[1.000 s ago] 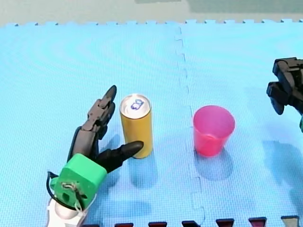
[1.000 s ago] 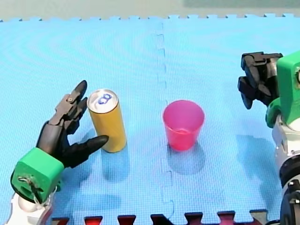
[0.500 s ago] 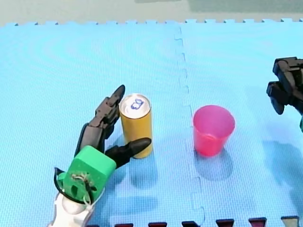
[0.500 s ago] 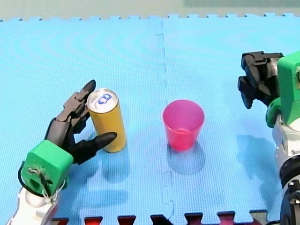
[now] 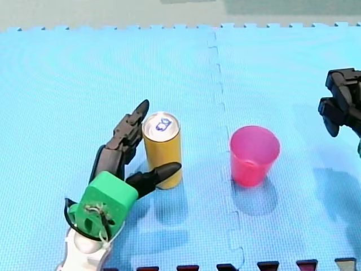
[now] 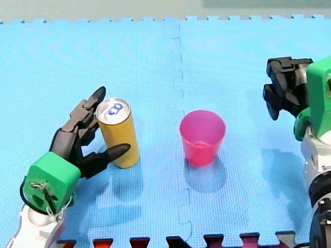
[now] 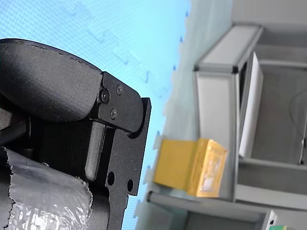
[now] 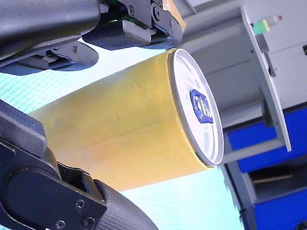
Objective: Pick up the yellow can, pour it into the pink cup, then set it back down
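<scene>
Foam mat (image 5: 67, 68): blue interlocking tiles across the whole frame, with one seam running down just right of centre.
Change: over the last second the left hand (image 5: 121, 158) has shifted only slightly, already bracketing the yellow can (image 5: 163, 151); in the last half second it has barely moved.
Meaning: the reach looks finished and the squeeze is the step in hand; lifting, pouring and setting down are all still to come.
Left hand pose: the arm comes up from the bottom left, green wrist cuff (image 5: 104, 203) lowest, palm facing the can's left side.
Left fingers (image 5: 131, 127): two stretch straight up past the can's top left rim, while the thumb (image 5: 158, 175) lies across its lower front. They are not curled tight, and the second wrist view shows the can sitting between them.
Right hand (image 6: 283, 88): at the right edge, mid-height, fingers curled in on nothing, well apart from the cup.
Yellow can: upright on the mat, left of centre, tab end up.
Pink cup (image 5: 254, 157): upright and open, right of the seam, near the can but apart.
</scene>
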Robot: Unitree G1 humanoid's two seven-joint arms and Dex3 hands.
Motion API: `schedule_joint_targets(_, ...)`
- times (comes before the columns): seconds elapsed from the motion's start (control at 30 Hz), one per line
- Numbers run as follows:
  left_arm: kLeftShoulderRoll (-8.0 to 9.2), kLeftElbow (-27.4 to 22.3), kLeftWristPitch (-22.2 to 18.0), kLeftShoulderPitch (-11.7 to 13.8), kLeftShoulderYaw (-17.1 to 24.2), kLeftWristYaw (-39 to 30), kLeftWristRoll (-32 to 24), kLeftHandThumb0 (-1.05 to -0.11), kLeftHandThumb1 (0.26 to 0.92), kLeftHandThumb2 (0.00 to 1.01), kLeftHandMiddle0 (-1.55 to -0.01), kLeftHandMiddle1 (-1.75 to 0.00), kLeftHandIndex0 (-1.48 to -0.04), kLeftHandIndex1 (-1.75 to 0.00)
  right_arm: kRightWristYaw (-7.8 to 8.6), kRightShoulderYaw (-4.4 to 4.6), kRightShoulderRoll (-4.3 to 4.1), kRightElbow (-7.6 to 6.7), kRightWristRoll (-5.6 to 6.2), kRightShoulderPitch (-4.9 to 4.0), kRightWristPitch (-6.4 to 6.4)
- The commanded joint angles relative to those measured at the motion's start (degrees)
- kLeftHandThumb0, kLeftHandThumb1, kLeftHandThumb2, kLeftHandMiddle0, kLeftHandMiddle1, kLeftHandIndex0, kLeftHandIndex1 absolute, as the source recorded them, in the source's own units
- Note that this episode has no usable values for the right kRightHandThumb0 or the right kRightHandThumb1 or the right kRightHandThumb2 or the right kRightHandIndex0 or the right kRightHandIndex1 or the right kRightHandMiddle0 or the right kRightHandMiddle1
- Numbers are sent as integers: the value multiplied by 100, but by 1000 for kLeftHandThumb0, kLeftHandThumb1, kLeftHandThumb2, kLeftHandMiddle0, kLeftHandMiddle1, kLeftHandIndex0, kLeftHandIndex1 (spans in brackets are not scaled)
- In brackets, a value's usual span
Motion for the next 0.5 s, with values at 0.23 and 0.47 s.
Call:
schedule_joint_targets(0.23, 29, 246, 52, -277, -19, 22, 58, -788, 692, 2, -368, 0, -298, 0, -56, 9, -20, 2, -9, -29, 8)
schedule_joint_targets(0.47, 10, 583, 19, -584, -65, 55, 128, -779, 689, 0, -360, 0, -293, 0, -56, 8, -43, -12, -5, -26, 1)
